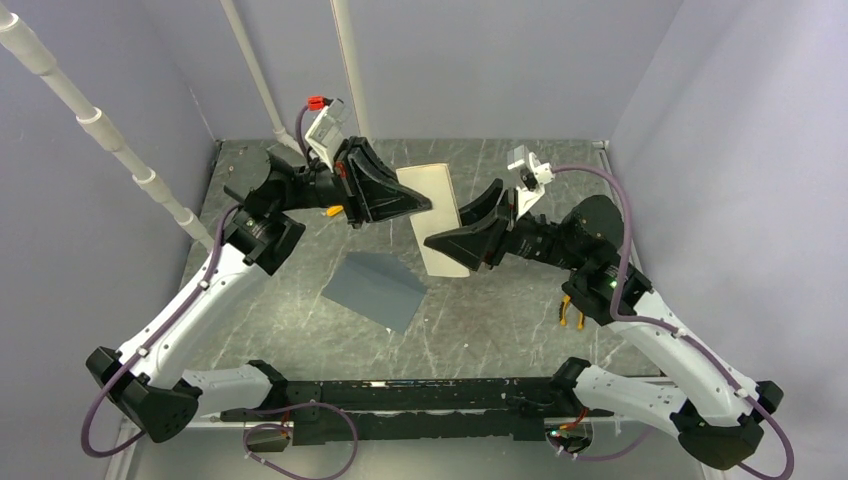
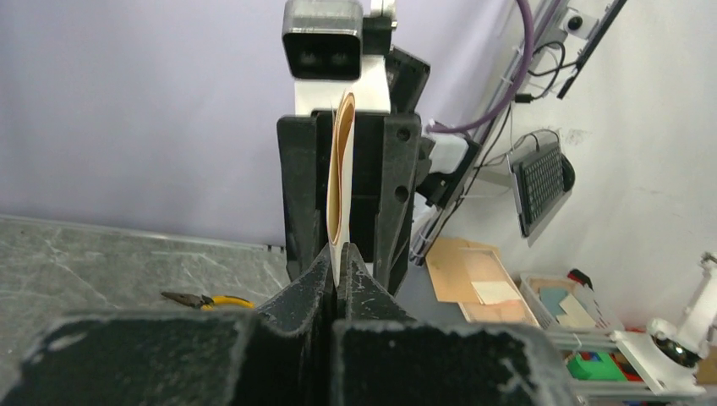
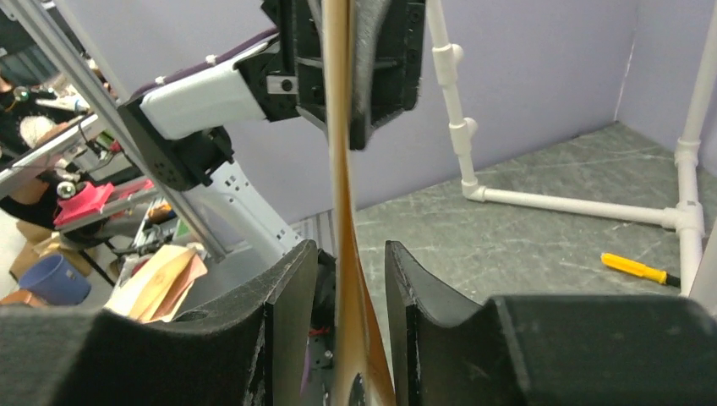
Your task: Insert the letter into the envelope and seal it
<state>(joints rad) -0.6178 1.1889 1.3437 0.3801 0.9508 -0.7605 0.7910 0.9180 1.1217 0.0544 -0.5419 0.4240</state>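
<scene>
A grey marbled table (image 1: 500, 320) sits inside lavender walls (image 1: 500, 60). Only the overhead view shows the envelope (image 1: 375, 288), lying flat on the table at seven o'clock from the letter (image 1: 425, 185), which is held in mid-air. The left claw (image 2: 338, 264) is clamped on the letter's edge, the sheet rising toward twelve o'clock. The right claw (image 3: 351, 271) stands apart, with the sheet passing between its fingers.
</scene>
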